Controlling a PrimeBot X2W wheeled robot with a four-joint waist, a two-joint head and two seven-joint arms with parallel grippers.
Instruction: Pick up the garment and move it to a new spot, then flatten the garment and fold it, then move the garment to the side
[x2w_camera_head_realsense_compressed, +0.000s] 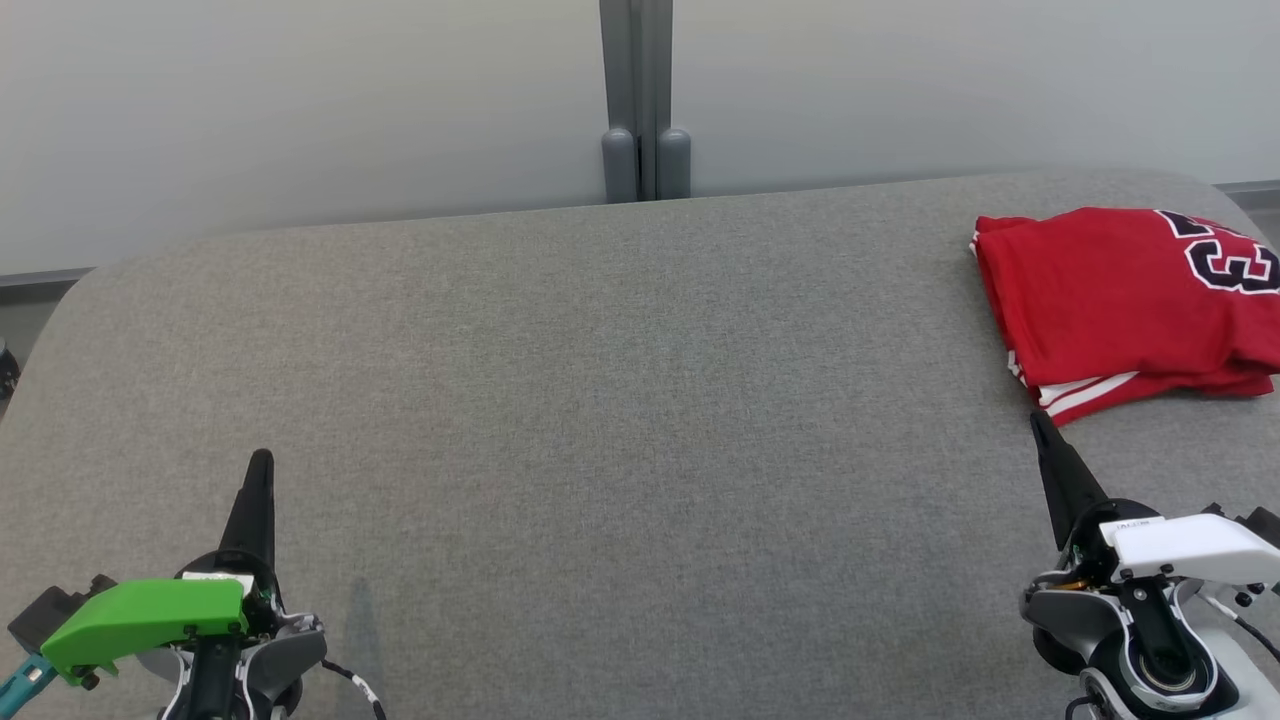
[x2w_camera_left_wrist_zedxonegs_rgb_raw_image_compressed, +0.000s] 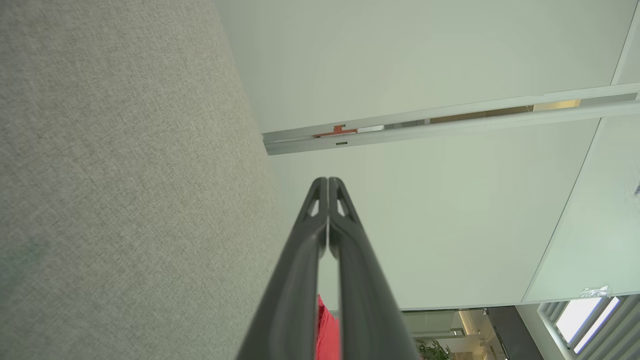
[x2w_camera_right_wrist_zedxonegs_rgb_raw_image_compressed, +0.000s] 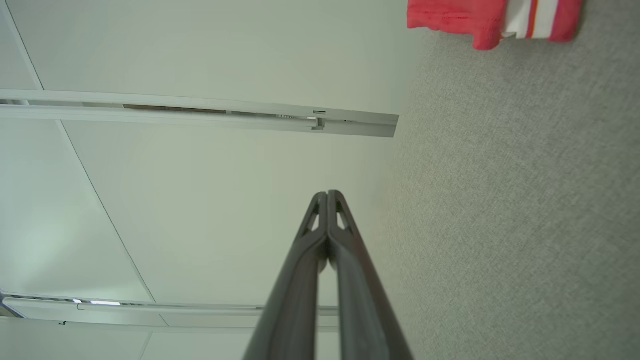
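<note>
The table (x2w_camera_head_realsense_compressed: 560, 400) is covered in grey cloth and has rounded far corners. Its far edge runs along a pale wall (x2w_camera_head_realsense_compressed: 300, 100), with a grey post (x2w_camera_head_realsense_compressed: 645, 100) standing at the middle of that edge. A broad stretch of open grey surface lies between the two grippers and reaches from the left edge across to the garment.

The garment (x2w_camera_head_realsense_compressed: 1110, 290) is red and folded, lying flat near the far right corner of the table. The head view's right edge cuts it off, so I cannot tell its full length. What shows is wider than it is deep, skewed a little to the table's edges. Its left edge slants from far-left to near-right. A white-striped hem lies at the near left corner, and a black number edged in white sits toward the far right.

The left gripper (x2w_camera_head_realsense_compressed: 260, 465) is at the near left, its fingers pressed together and holding nothing. It is well apart from the garment. The right gripper (x2w_camera_head_realsense_compressed: 1040, 422) is also closed and empty. Its tip points up-left just short of the striped corner, close to it but apart.
</note>
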